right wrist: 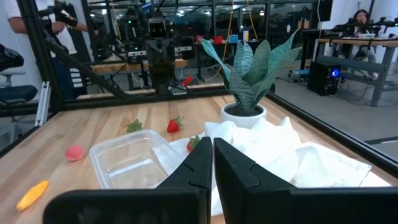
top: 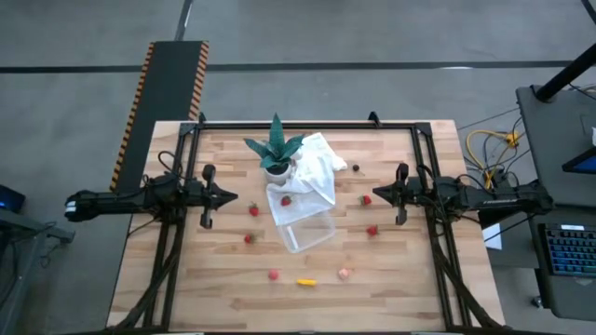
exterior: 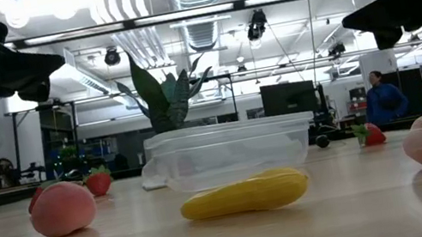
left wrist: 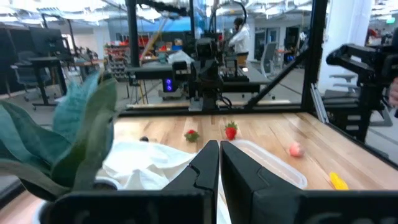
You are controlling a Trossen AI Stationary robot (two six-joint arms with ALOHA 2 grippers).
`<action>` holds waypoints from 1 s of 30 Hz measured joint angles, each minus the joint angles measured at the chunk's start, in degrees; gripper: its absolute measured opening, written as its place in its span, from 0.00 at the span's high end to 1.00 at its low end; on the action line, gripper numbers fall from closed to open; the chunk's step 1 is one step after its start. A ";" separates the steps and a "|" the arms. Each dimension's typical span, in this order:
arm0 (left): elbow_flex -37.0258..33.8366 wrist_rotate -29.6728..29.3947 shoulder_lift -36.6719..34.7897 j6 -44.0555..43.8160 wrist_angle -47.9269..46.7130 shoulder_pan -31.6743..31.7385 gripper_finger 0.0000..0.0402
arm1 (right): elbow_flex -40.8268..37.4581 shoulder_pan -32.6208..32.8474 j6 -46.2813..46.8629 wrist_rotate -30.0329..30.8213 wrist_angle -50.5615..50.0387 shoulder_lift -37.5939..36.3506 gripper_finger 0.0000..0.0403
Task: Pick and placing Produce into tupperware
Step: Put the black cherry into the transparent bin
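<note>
The wooden bench (top: 223,288) is carrying all the things. The clear tupperware (top: 307,231) is sitting near the middle of the bench, a little toward the front edge. One of its ends is touching the white cloth (top: 312,177), which is lying behind it toward the back edge. The green potted plant (top: 276,149) is standing on the cloth, at its left part.

The produce is lying scattered on the bench, and nothing is lying inside the tupperware. One red strawberry (top: 287,199) is resting on the cloth, just behind the container. Two red pieces (top: 253,210) are lying to the left of the tupperware, and two more (top: 366,199) to its right. A dark piece (top: 355,168) is lying near the right side of the cloth, toward the back edge. Closer to the front edge, a red piece (top: 274,274), the yellow-orange long piece (top: 305,280) and the pale pink piece (top: 345,274) are lying in a loose row.

The left gripper (top: 231,196) is hanging above the left part of the bench with its fingers (left wrist: 202,171) clenched together and grasping nothing. The right gripper (top: 377,194) is hanging above the right part, facing it, and its fingers (right wrist: 199,165) are also pressed together, empty. Both are well apart from the tupperware.
</note>
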 joint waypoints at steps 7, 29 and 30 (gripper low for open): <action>0.00 -0.53 0.02 0.00 0.85 0.01 1.00 | 0.00 0.00 -0.09 0.00 -0.03 0.00 0.98; 0.00 -0.57 2.57 1.44 0.71 -0.01 1.00 | 0.02 -0.11 -0.31 6.66 -0.53 0.06 0.98; 0.00 -0.57 2.68 1.45 0.70 0.02 1.00 | 0.00 -0.20 0.41 8.36 -1.00 0.18 0.98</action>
